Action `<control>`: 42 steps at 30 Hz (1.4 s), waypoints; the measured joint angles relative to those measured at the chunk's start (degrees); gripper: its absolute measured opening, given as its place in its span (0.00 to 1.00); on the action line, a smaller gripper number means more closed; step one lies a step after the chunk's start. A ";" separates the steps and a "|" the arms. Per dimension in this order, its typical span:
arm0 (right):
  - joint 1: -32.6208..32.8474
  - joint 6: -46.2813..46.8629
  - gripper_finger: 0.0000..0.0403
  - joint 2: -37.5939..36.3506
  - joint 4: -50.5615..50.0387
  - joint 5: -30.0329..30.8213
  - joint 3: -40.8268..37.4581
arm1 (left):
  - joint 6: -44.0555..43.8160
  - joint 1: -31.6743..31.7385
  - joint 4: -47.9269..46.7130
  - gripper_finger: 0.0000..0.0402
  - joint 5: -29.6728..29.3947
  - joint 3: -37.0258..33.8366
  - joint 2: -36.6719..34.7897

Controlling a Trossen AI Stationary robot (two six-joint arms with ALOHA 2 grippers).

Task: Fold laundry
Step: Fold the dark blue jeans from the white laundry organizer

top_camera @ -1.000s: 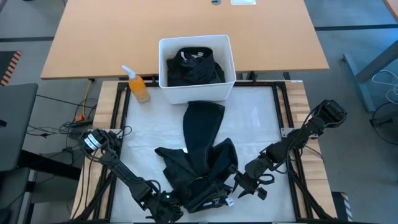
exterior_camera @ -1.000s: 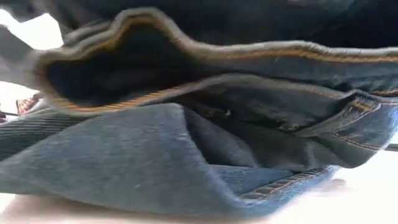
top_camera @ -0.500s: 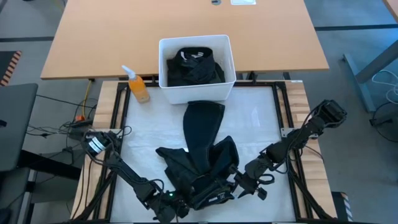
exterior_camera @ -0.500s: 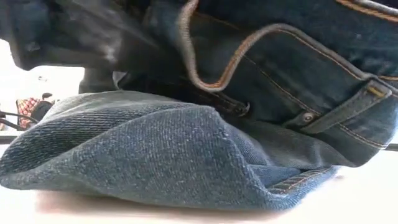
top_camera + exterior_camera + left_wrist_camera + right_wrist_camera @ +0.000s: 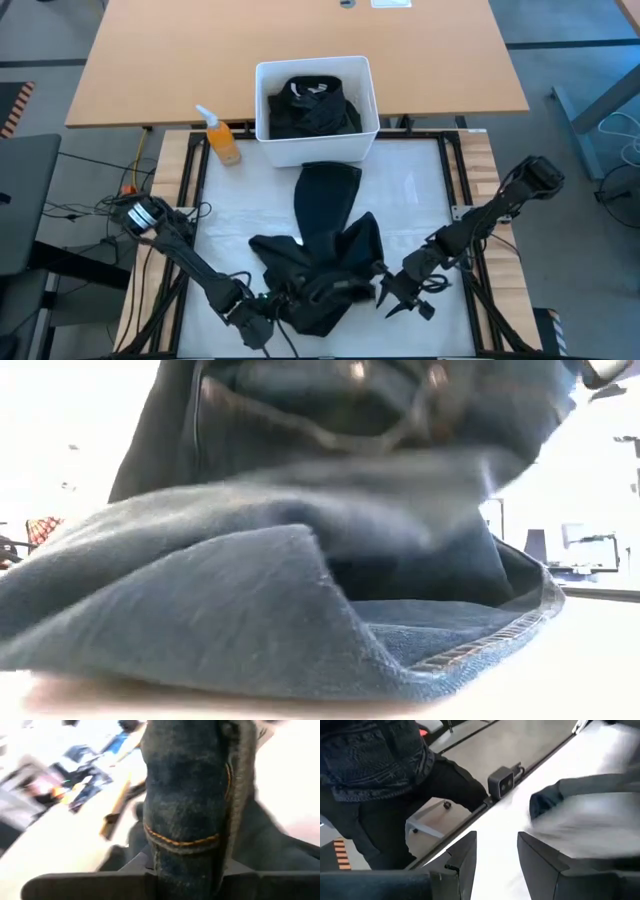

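Folding is barely begun: the left hand [image 5: 262,322] pinches the crumpled jeans [image 5: 320,262], the right hand [image 5: 392,297] hangs open and empty, and more laundry [image 5: 312,108] waits in the bin [image 5: 263,100].

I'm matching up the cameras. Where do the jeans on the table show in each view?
High view: jeans at bottom centre.
Low view: denim fills the frame.
Left wrist view: a seamed fold rises at centre.
Right wrist view: blurred cloth edge at right.
Shared landmark: the jeans' orange stitching.

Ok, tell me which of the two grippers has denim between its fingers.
The left gripper: a seamed fold of the jeans runs up between its fingers. The right gripper is open over bare white table, with nothing between its fingers.
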 joint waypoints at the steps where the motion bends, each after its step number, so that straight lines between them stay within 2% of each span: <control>1: -0.02 0.00 0.42 -0.52 0.00 0.00 0.00 | 0.91 0.09 0.23 0.13 -1.07 0.00 -0.92; 7: 0.02 0.21 0.42 -3.27 0.03 0.01 0.00 | -0.68 1.93 1.65 0.06 1.00 -0.07 -8.47; 17: 2.05 4.00 0.42 -5.57 -1.47 0.44 0.07 | -7.63 9.57 8.97 0.06 15.29 -0.07 -28.74; 19: 3.47 3.69 0.41 -5.57 -3.28 2.79 0.07 | -7.72 10.78 10.97 0.06 20.58 -0.07 -31.98; 23: 5.85 3.61 0.37 -5.55 -6.98 9.23 0.07 | -8.31 13.00 17.54 0.06 35.64 -0.02 -35.37; 26: 6.21 3.58 0.32 -5.57 -8.46 13.68 0.07 | -8.29 13.81 25.82 0.06 45.13 -0.02 -35.45; 29: 5.90 2.30 0.27 -6.86 -9.92 14.88 0.11 | -7.96 14.43 35.60 0.06 51.89 0.25 -35.21; 32: 5.51 1.22 0.23 -9.00 -13.21 15.01 1.88 | -6.85 14.84 38.75 0.06 52.62 3.19 -35.23; 36: 5.54 0.55 0.17 -13.16 -15.53 15.28 5.48 | -6.44 16.43 37.85 0.08 51.68 8.18 -33.92; 38: 5.56 0.39 0.15 -15.06 -15.80 17.87 7.07 | -5.23 17.16 35.76 0.09 50.95 11.34 -32.79; 42: 5.54 -0.10 0.09 -17.72 -14.74 27.16 9.46 | -3.08 18.91 30.00 0.06 49.25 18.70 -30.16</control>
